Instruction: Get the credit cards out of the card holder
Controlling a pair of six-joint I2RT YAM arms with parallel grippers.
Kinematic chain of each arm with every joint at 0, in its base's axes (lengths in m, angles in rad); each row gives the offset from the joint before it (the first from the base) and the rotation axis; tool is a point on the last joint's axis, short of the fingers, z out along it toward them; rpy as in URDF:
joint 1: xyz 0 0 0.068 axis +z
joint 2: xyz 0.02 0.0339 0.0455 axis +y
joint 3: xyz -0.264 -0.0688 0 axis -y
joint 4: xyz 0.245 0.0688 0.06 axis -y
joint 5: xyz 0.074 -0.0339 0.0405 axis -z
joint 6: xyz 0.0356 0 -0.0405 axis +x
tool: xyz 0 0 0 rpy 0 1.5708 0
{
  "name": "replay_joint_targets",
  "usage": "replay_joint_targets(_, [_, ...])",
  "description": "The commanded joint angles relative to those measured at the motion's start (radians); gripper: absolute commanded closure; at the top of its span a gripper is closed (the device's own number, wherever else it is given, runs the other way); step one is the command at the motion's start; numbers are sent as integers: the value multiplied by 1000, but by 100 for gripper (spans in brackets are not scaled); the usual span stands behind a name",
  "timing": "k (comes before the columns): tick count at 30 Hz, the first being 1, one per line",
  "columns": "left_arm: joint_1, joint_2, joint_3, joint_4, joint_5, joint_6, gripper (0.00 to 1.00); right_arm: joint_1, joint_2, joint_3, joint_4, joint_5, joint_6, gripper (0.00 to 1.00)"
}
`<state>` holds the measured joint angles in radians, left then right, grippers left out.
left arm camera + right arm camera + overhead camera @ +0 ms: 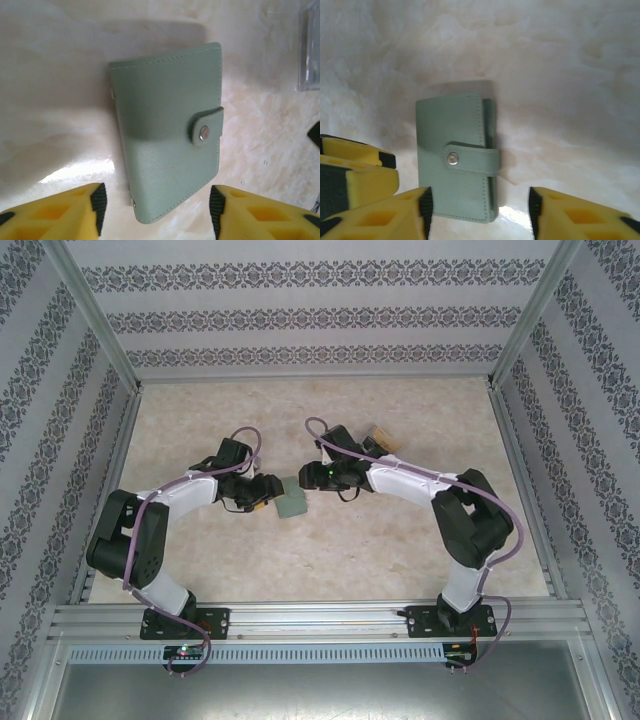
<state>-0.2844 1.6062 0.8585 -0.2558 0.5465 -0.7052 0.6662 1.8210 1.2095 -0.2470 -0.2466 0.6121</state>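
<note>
The card holder (292,504) is a sage-green wallet lying flat and closed on the table between both arms, its tab snapped shut. The credit cards are hidden inside it. My left gripper (268,502) is at its left edge. In the left wrist view the left gripper (157,212) is open, and the near corner of the card holder (167,130) sits between the pads without touching them. My right gripper (479,212) is open over the near end of the card holder (452,160); its left pad (426,210) is at the wallet's edge and the right pad stands well apart.
A small tan and dark object (381,436) lies behind the right arm. A clear plastic edge (310,50) shows at the far right of the left wrist view. One yellow finger of the left gripper (355,170) shows in the right wrist view. Patterned walls enclose the marble table (330,560).
</note>
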Motion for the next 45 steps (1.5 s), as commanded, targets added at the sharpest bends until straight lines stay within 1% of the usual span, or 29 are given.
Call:
replay_joint_targets(1, [13,16,-28,71,22,-71,46,19,57,53,-56,-31,-17,52])
replay_joint_targets(3, [14,31,-32,92,31,-90,50,23,85,72,-60,-38,-5,57])
replay_joint_targets(4, [15,39,-30,103,38,-98,51,23,101,81,-60,-41,2,62])
replay_joint_targets(5, [16,47,-28,108,42,-103,53,22,113,92,-67,-43,6,65])
replay_joint_targets(6, [19,56,-23,109,46,-113,55,20,127,102,-76,-45,13,66])
replay_joint_targets(8, [21,68,-16,111,46,-126,56,15,146,111,-75,-46,28,70])
replay_joint_targets(10, [21,72,-18,121,41,-136,58,12,163,116,-78,-47,42,71])
replay_joint_targets(16, [23,87,-19,130,46,-133,58,5,188,111,-80,-52,51,72])
replay_joint_targets(25, [22,125,-34,275,162,-146,55,1,219,108,-101,-41,63,72])
replay_joint_targets(30, [23,130,-25,294,214,-102,52,-1,222,110,-109,-40,65,72])
replay_joint_targets(36, [28,108,-45,326,238,-84,54,-5,217,95,-86,-64,68,72])
replay_joint_targets(39, [27,104,-44,329,238,-69,62,-9,203,77,-63,-66,78,72])
replay_joint_targets(44, [27,119,-18,280,219,-20,86,-30,135,55,-29,-56,73,72])
replay_joint_targets(45, [28,125,-8,268,218,-11,90,-35,116,47,-17,-53,70,70])
